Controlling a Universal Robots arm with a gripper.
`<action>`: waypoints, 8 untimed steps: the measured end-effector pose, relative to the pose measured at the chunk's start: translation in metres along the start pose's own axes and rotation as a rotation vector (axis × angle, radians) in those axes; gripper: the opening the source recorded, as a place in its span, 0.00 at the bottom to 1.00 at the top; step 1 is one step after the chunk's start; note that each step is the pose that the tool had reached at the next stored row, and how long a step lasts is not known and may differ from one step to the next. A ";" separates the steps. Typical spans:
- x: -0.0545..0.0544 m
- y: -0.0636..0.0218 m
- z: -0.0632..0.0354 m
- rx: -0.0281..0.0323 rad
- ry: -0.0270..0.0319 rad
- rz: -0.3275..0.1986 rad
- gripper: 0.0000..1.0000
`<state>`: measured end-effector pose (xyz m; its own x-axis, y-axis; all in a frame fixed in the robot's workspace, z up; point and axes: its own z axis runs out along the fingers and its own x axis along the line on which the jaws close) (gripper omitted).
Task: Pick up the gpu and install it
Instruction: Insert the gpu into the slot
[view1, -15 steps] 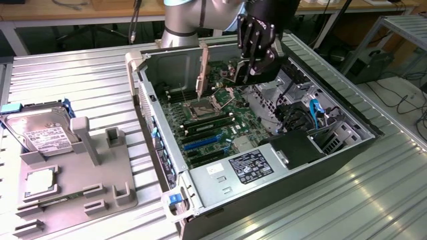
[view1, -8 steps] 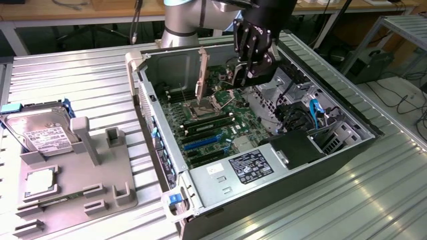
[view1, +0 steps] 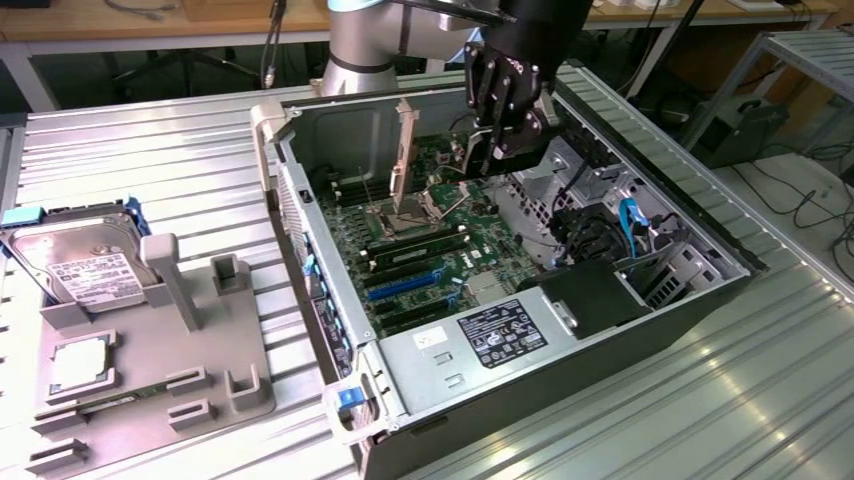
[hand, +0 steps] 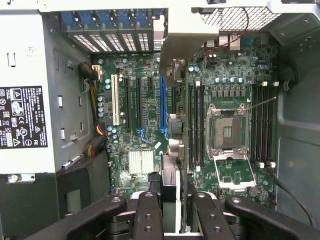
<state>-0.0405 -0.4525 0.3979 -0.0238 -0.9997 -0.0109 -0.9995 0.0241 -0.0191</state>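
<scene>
Exterior view: my gripper (view1: 487, 152) hangs inside the open case (view1: 694, 270), which lies on its side in the middle of the table (view1: 174, 150). It is over the far part of the motherboard (view1: 427, 265). My fingers are closed on the gpu (view1: 458, 162), which I hold upright on its edge, clear of the board below. A gray tray (view1: 134, 400) sits by the table's edge at the exterior view's left, with a hard drive (view1: 80, 265) at its far end.

Wrist view: I look down along the gpu (hand: 171, 172), seen edge-on and pinched between my two black fingers (hand: 147, 215) at the gripper (hand: 172, 202). Its silver bracket (hand: 187, 45) points toward the case wall with the slot covers. The card hangs above the board, between the blue slot (hand: 162, 107) and the memory slots beside the cpu socket (hand: 227, 132), and is not seated. The power supply (hand: 25, 120) lies against one case wall.
</scene>
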 end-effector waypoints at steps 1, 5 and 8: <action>0.000 0.0000 0.0000 0.0000 0.0000 0.000 0.28; 0.000 0.0000 0.0000 0.0000 0.0001 0.000 0.28; 0.000 0.0000 0.0000 0.0000 0.0000 0.000 0.28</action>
<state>-0.0405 -0.4526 0.3978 -0.0238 -0.9997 -0.0109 -0.9995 0.0240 -0.0191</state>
